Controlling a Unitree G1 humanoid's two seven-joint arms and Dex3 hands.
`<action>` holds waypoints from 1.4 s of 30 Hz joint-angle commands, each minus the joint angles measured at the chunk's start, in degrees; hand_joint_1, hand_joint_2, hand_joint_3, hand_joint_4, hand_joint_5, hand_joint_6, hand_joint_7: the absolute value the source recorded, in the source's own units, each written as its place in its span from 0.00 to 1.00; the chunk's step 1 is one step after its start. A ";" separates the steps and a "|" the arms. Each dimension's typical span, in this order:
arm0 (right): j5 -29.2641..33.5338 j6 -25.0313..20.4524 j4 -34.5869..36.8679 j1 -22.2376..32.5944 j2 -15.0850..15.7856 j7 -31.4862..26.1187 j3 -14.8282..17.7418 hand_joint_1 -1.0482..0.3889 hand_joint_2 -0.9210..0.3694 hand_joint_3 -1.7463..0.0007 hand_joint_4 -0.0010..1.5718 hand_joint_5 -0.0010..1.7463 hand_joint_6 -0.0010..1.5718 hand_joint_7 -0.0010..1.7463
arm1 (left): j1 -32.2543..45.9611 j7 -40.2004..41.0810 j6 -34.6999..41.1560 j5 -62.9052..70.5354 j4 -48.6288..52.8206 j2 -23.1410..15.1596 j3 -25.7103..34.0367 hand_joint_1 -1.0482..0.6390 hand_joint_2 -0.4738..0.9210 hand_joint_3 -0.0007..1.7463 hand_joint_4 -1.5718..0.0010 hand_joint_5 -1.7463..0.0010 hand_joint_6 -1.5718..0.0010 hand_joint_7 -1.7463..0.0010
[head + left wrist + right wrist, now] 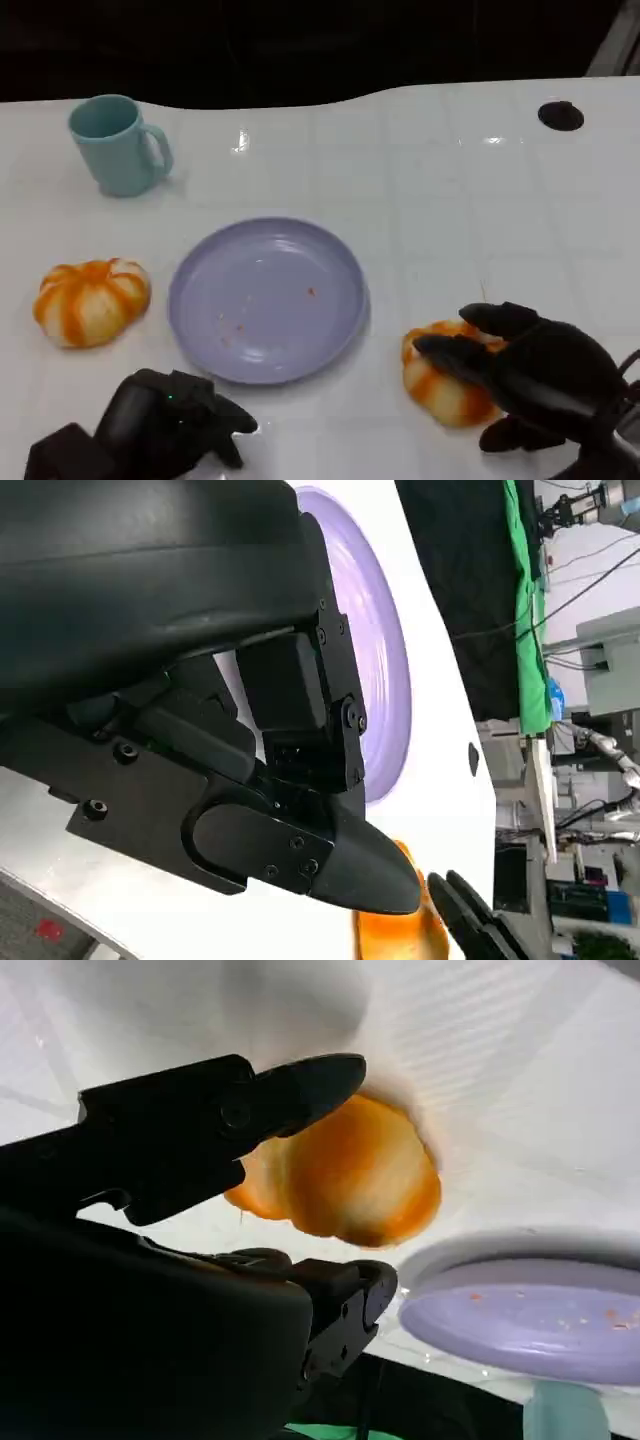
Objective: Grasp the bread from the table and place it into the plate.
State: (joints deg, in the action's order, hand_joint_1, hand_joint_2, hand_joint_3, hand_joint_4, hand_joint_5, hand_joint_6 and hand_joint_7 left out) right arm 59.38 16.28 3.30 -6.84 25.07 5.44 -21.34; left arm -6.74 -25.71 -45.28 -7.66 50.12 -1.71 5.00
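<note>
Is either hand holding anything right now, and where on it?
The right hand has its fingers around the right-hand bread, over its top and sides; they are still open and do not grip it yet. The left hand holds nothing.

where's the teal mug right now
In the head view the teal mug stands upright at the table's far left, beyond the purple plate and the left bread.

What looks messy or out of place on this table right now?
Only small things: the purple plate carries a few orange crumbs although no bread lies in it. The teal mug stands upright, and both breads look intact.
</note>
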 commanded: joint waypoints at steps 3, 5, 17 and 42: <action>0.71 -2.77 6.51 -4.20 -0.45 -2.17 -3.02 0.33 0.00 0.97 0.11 0.03 0.15 0.01 | 0.61 0.92 -0.36 0.45 -0.58 -0.67 -0.05 0.00 1.00 0.07 0.17 0.40 0.04 0.80; 0.44 -3.65 8.55 -5.11 -1.07 -3.35 -3.69 0.39 0.00 0.94 0.17 0.06 0.19 0.02 | 0.73 0.97 -0.31 0.44 -0.72 -0.70 -0.11 0.00 1.00 0.07 0.17 0.40 0.04 0.80; -3.09 1.14 22.45 -8.75 -2.46 -22.92 -5.76 0.50 0.01 0.66 0.45 1.00 0.33 0.91 | 1.11 1.08 0.17 0.30 -1.47 -0.66 -0.47 0.00 1.00 0.07 0.18 0.41 0.04 0.80; -12.51 9.66 25.65 -19.10 -11.11 -32.58 -5.57 0.63 0.38 0.39 0.59 1.00 0.43 1.00 | 0.76 1.07 -0.32 0.54 -0.48 -0.30 -0.41 0.00 1.00 0.07 0.18 0.41 0.04 0.80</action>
State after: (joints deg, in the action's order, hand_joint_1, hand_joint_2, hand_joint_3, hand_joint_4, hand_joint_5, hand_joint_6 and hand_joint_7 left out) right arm 48.33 25.59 28.23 -23.63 15.36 -28.35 -26.75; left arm -6.00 -25.09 -45.30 -7.24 48.97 -1.37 4.43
